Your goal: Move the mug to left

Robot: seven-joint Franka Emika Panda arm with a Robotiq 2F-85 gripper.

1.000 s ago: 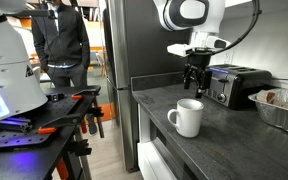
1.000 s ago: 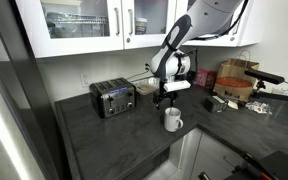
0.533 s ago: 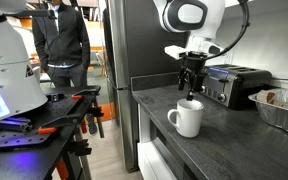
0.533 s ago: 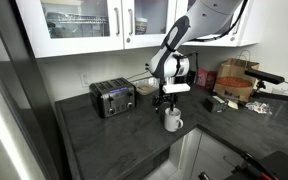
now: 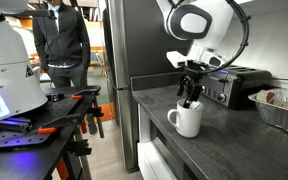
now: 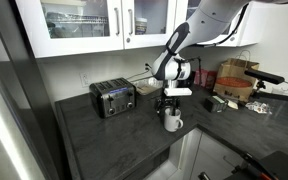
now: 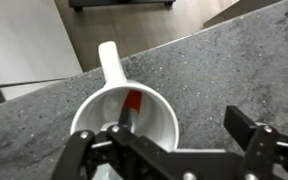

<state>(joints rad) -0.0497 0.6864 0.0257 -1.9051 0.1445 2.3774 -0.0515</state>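
Wrist view first: your black gripper (image 7: pixel 180 133) has its jaws standing wide, closed on nothing. One finger (image 7: pixel 112 136) is down inside the single plain white ceramic mug (image 7: pixel 154 120), and the other sits outside its wall, apart from the rim. A red streak shows on the mug's inner wall; you cannot tell what it is. The mug's one loop handle points away from the gripper, over the speckled dark grey table (image 7: pixel 224 60).

In both exterior views the mug (image 5: pixel 189 122) (image 6: pixel 173 123) stands upright near the table's (image 5: pixel 229 138) front edge. The gripper (image 5: pixel 190 98) (image 6: pixel 169 108) is directly above it, reaching into its mouth.

Beyond the mug you have one black-and-silver toaster (image 5: pixel 234 87) (image 6: pixel 112 98), apart from it. One foil tray (image 5: pixel 280 108) lies beside the toaster.

Farther off, one brown paper bag (image 6: pixel 234 78) stands by the wall, and any print on it is too small to read. One person in a dark jacket (image 5: pixel 62 35) stands in the background.
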